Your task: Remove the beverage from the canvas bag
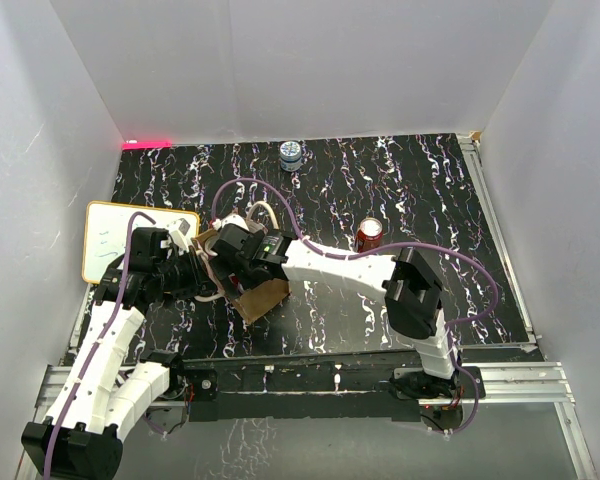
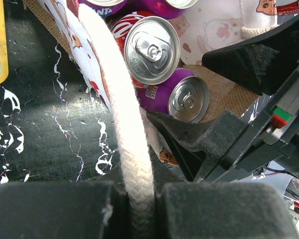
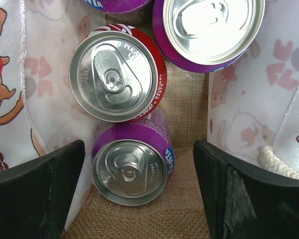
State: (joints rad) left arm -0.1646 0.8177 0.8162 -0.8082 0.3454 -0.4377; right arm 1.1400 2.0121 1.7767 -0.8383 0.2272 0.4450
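Nearest to me, the two arm bases are bolted at the near edge of the desk (image 1: pixel 400 190), a black top with white marbling. The left arm (image 1: pixel 110 340) and right arm (image 1: pixel 330 265) both lean in toward the bag (image 1: pixel 265 298), which stands open on the left half of the desk, just right of a white board (image 1: pixel 105 240) with a yellow edge.

The bag is tan burlap outside, with a pale lining (image 3: pixel 45 64) printed with little cartoon animals. Looking down from the right wrist, I see cans upright on its burlap floor: a red can (image 3: pixel 117 72) in the middle, a purple can (image 3: pixel 132 172) touching it on the near side, and a second purple can (image 3: pixel 209 30) at the top right. A sliver of another purple one shows at the top edge.

The right pincer (image 3: pixel 139 194) is down inside the bag, spread wide, one finger on each side of the near purple can, with a gap on both sides.

The left pincer (image 2: pixel 139 199) is clamped tight on a cream rope handle (image 2: pixel 119 109), which runs up from between its pads along the bag's rim.

Out on the desk, well apart from the bag, a loose red can (image 1: pixel 369 235) stands beside the right arm, and a blue-white can (image 1: pixel 291 155) stands at the far edge.
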